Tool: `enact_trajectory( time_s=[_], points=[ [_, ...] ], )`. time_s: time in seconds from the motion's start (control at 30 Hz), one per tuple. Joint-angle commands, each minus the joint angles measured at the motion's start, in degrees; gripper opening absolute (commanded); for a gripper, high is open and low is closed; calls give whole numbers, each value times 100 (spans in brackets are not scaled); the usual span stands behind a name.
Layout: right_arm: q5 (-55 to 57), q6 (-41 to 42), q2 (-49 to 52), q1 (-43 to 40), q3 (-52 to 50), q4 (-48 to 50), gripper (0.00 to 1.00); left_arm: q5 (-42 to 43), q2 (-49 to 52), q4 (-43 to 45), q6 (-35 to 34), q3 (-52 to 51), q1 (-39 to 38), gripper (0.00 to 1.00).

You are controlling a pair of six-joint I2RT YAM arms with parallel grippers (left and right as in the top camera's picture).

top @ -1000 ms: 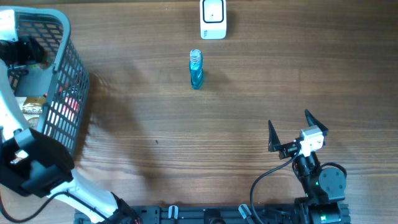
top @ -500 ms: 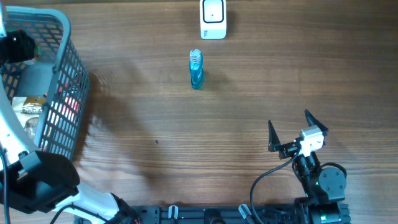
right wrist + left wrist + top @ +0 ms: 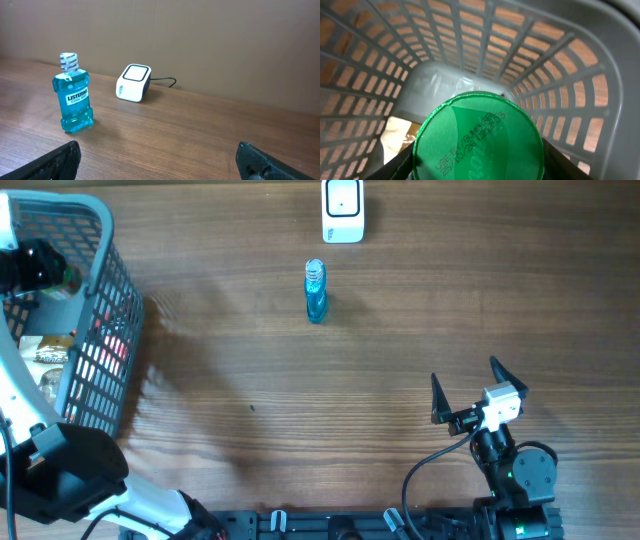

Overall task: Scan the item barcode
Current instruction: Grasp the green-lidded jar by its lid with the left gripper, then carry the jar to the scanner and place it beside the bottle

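Observation:
A round green item [image 3: 479, 137] with a printed use-by date fills the lower left wrist view. The black fingers [image 3: 395, 169] of my left gripper [image 3: 477, 172] are shut on its sides, inside the grey mesh basket [image 3: 520, 50]. From overhead, my left gripper [image 3: 38, 268] sits over the basket [image 3: 108, 330] at the far left. The white barcode scanner [image 3: 343, 210] stands at the table's back centre, also seen as the scanner [image 3: 133, 83]. My right gripper [image 3: 468, 395] rests wide open at the front right, holding nothing, as gripper [image 3: 160, 165] shows.
A blue mouthwash bottle [image 3: 315, 292] stands upright just in front of the scanner, the same bottle [image 3: 75, 95] being left of it in the right wrist view. More packages [image 3: 45, 350] lie in the basket, among them a pale wrapped one [image 3: 420, 92].
My left arm has shifted a little over the basket with the green item still held. The right arm, bottle and scanner have not moved.

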Motion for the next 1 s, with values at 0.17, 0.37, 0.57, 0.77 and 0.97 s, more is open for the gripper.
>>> enact_trajectory(
  time_s=[0.17, 0.37, 0.57, 0.77, 0.97],
  points=[
    [-76, -35, -39, -24, -7, 20, 100, 433, -507, 564, -334, 7, -15, 50],
    [-76, -35, -39, -24, -7, 20, 100, 807, -966, 780, -575, 7, -15, 50],
    [-76, -35, -39, -24, -7, 17, 100, 1362, -1182, 831, -739, 7, -17, 51],
    [-76, -35, -39, -24, -7, 17, 100, 1746, -1182, 1012, -778, 7, -492, 52],
    [-76, -37, -39, -24, -7, 20, 100, 1602, -1182, 1340, -778, 7, -1537, 52]
  ],
)
